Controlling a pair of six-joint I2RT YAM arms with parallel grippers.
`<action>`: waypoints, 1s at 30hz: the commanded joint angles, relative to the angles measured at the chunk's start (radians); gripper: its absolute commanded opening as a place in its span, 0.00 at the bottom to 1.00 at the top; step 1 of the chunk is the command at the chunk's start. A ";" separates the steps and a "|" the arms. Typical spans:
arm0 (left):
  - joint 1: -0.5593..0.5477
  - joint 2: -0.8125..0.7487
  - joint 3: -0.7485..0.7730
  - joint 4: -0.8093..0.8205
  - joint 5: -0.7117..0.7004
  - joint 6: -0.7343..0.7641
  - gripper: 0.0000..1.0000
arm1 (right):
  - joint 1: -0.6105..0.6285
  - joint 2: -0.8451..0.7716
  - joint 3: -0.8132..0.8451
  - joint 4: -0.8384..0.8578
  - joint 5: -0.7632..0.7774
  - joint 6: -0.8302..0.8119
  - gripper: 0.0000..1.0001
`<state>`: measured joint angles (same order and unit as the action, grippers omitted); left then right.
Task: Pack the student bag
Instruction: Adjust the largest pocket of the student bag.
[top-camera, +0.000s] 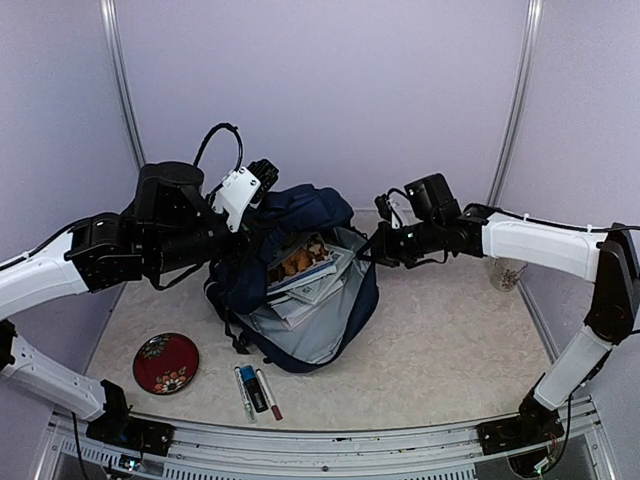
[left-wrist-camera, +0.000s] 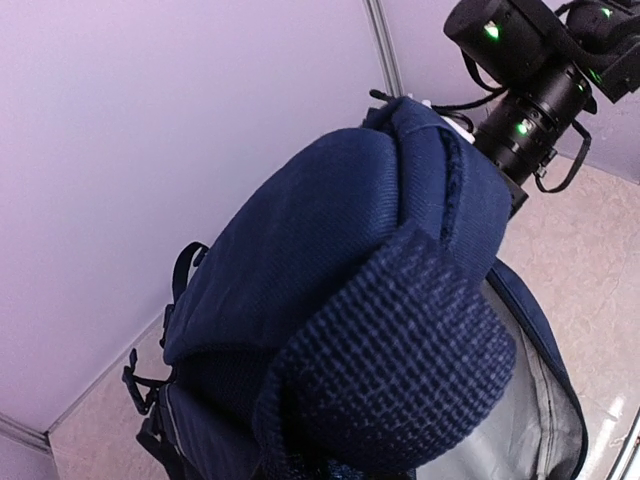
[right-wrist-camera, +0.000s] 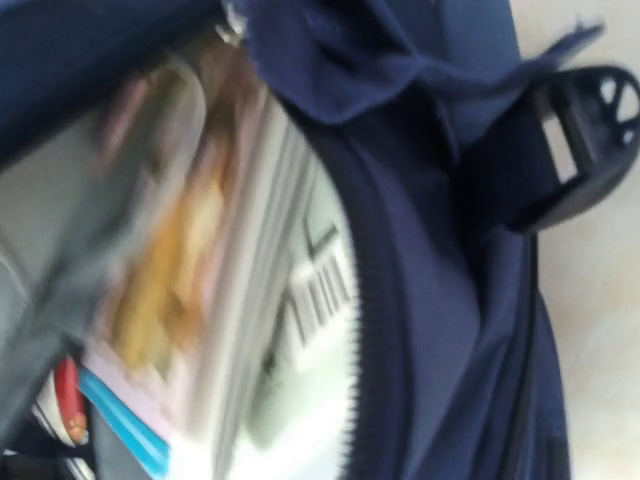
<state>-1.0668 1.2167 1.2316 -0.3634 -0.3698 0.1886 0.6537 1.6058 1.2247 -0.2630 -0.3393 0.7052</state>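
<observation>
The navy student bag (top-camera: 236, 280) stands open in the middle of the table, its grey lining (top-camera: 300, 335) showing. Books and booklets (top-camera: 300, 265) stick out of its mouth. My left gripper (top-camera: 263, 180) is at the bag's raised top fold and appears shut on it. In the left wrist view the navy fabric (left-wrist-camera: 330, 250) hides the fingers. My right gripper (top-camera: 372, 250) is at the bag's right rim and appears shut on it. The right wrist view shows the zipper edge (right-wrist-camera: 350, 330), blurred books (right-wrist-camera: 200, 250) and a strap buckle (right-wrist-camera: 585, 130), with no fingers visible.
A red patterned plate (top-camera: 166, 362) lies at the front left. Three markers (top-camera: 256, 392) lie in front of the bag. A cup (top-camera: 507, 272) stands at the right behind the right arm. Pale lavender walls close in on the back and sides.
</observation>
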 joint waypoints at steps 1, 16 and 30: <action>-0.023 -0.009 0.181 0.122 0.076 0.033 0.00 | -0.055 -0.066 0.359 -0.033 0.023 -0.155 0.00; -0.079 0.037 0.239 0.378 0.314 -0.195 0.00 | -0.089 -0.003 0.591 -0.187 0.016 -0.342 0.00; 0.112 0.174 0.313 0.631 0.105 -0.467 0.00 | -0.215 0.301 1.007 -0.481 -0.142 -0.529 0.40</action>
<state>-0.9543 1.4170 1.4559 -0.0940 -0.1482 -0.2665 0.4519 1.8786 2.1086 -0.6830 -0.4545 0.2836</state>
